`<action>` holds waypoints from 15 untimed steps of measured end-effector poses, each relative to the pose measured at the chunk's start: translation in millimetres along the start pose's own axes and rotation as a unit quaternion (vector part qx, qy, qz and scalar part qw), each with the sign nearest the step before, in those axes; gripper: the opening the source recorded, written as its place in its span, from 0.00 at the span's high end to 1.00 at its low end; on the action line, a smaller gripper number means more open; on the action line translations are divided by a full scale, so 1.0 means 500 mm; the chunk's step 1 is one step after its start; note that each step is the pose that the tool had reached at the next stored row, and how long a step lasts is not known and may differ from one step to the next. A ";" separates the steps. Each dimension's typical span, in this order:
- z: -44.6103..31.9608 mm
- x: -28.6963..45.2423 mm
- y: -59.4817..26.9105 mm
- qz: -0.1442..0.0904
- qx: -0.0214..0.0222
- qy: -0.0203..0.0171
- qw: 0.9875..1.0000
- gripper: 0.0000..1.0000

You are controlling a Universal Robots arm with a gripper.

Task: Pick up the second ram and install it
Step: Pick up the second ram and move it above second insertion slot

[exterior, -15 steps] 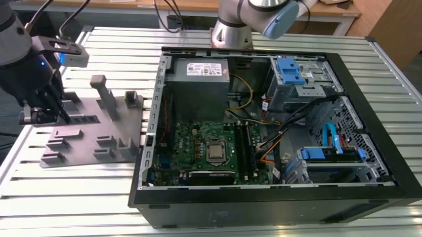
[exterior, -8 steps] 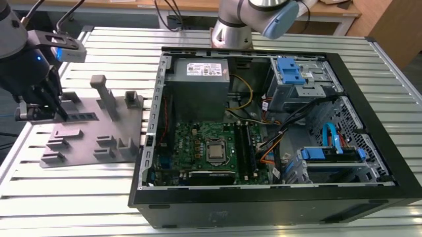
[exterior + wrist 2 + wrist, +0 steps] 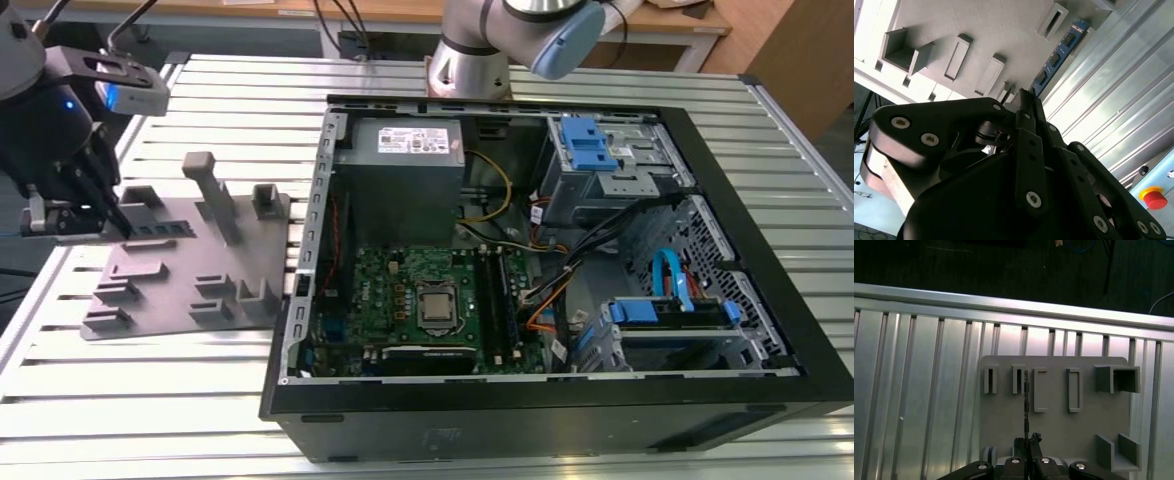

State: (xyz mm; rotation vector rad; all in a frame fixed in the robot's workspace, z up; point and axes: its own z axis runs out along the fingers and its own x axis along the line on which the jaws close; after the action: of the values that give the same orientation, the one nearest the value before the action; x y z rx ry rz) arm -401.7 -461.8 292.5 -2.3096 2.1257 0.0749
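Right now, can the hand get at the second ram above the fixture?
Yes, it already has it. In the first wrist view the hand grips the second ram by one end above the grey fixture. Nothing lies between them, and the fixture's raised blocks sit off to the side.

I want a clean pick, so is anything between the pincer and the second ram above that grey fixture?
Nothing visible. In both wrist views the pincer already grips one end of the second ram and holds it above the grey fixture, with no cable or part between them.
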 end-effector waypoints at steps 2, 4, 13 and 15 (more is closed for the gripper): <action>-0.005 0.000 0.000 0.000 0.000 0.000 1.000 0.86; -0.011 0.000 0.000 0.000 0.000 0.000 1.000 0.86; -0.027 -0.001 0.001 0.000 0.000 0.000 1.000 0.86; -0.029 -0.001 0.001 0.000 0.000 0.000 1.000 0.86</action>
State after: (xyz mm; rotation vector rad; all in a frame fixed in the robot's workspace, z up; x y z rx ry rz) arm -401.7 -461.6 307.1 -2.3094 2.1255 0.0754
